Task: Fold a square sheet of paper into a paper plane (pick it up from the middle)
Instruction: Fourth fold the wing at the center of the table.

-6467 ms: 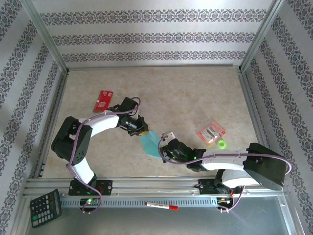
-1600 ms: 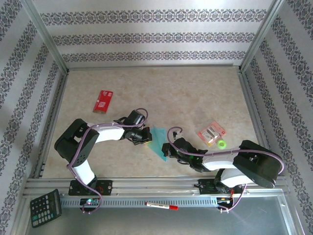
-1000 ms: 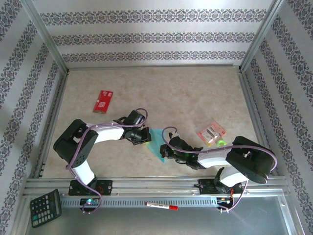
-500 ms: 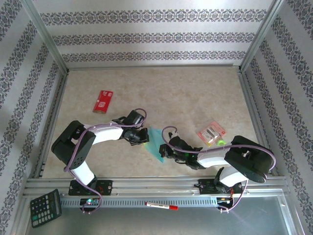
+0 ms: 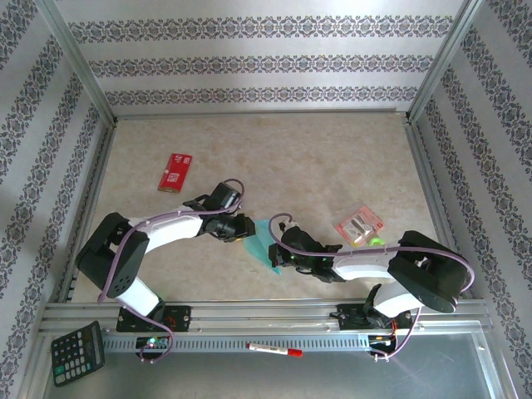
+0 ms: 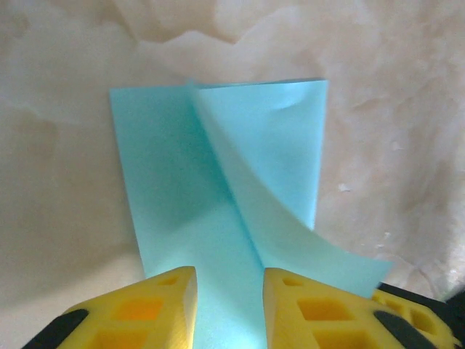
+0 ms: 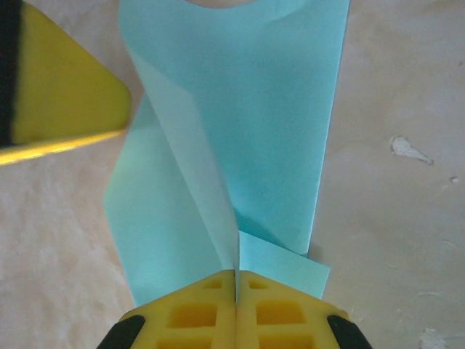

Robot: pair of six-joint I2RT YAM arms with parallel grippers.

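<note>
left end effector (image 6: 229, 282): slightly parted over paper (image 6: 218, 182) | right end effector (image 7: 236, 280): clamped on paper's fold | press crease flat, edges aligned

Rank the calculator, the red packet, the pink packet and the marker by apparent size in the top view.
1. Calculator, clearly largest, though it may sit nearer the camera.
2. Red packet and pink packet: too alike to rank.
3. Marker, long but thinnest.
</note>
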